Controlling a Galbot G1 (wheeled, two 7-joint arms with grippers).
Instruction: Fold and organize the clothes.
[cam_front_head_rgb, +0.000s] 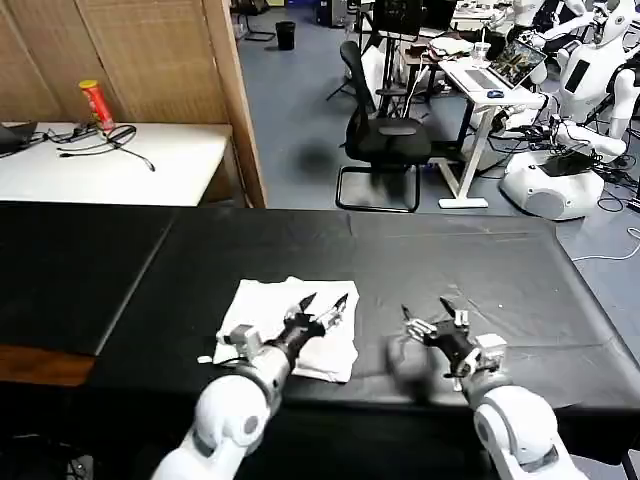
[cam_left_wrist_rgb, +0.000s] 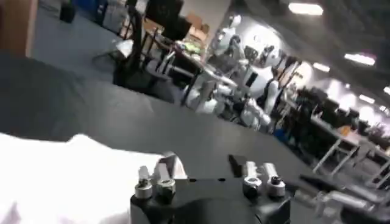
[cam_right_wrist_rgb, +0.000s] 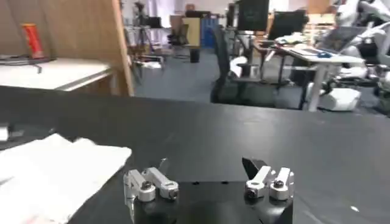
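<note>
You are looking at a folded white T-shirt (cam_front_head_rgb: 290, 312) lying flat on the black surface (cam_front_head_rgb: 450, 250), close to its near edge and a little left of the middle. It is sitting as a squarish bundle, slightly wider than deep, with its longer side running roughly along the near edge and its near right corner turned a touch toward you. No lettering or logo is showing on the upper face.

Your left gripper (cam_front_head_rgb: 325, 306) is hovering over the right part of the T-shirt, pointing away from you and toward the far right corner of the surface, and its fingers are standing spread apart with nothing between them. In the left wrist view the white cloth (cam_left_wrist_rgb: 67, 176) is lying under and beside the left gripper (cam_left_wrist_rgb: 201, 164).

Your right gripper (cam_front_head_rgb: 432, 312) is sitting above bare black surface just right of the T-shirt, not touching it, also near the near edge. Its fingers are splayed wide and holding nothing. In the right wrist view the T-shirt (cam_right_wrist_rgb: 58, 170) is lying off to one side of the right gripper (cam_right_wrist_rgb: 204, 164).
</note>
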